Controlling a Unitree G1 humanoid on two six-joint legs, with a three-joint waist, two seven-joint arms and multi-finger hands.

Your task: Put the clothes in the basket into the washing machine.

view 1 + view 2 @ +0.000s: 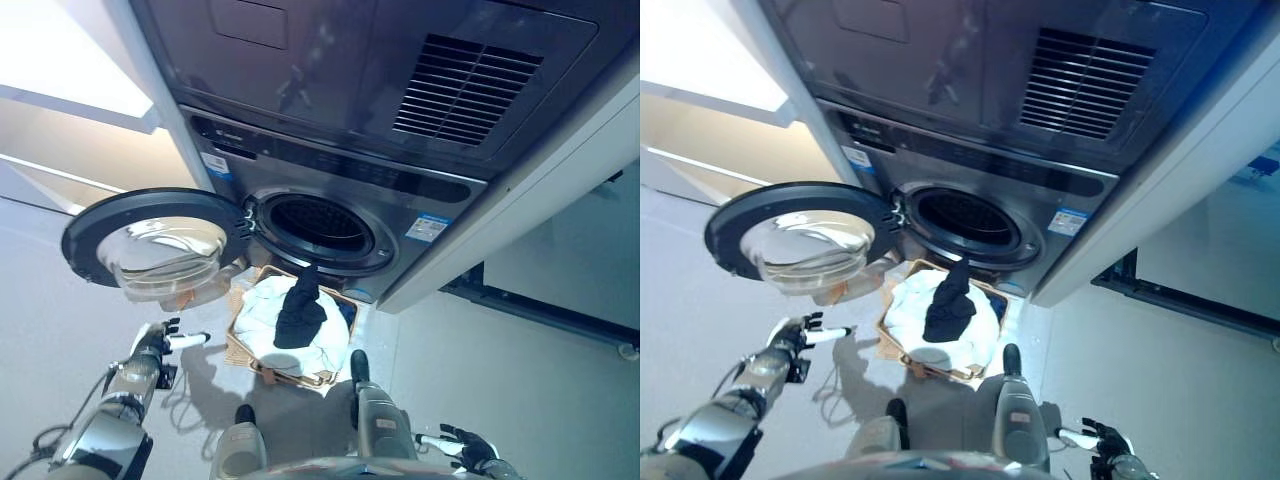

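Observation:
A wicker basket stands on the floor before the washing machine. White clothes fill it, with a black garment draped on top. The machine's drum opening is open, and its round door is swung out to the left. My left hand is open and empty, held left of the basket below the door. My right hand shows at the bottom right, with fingers relaxed and holding nothing.
A white panel flanks the machine on the right. A dark base rail runs along the floor at the right. Grey floor lies right of the basket.

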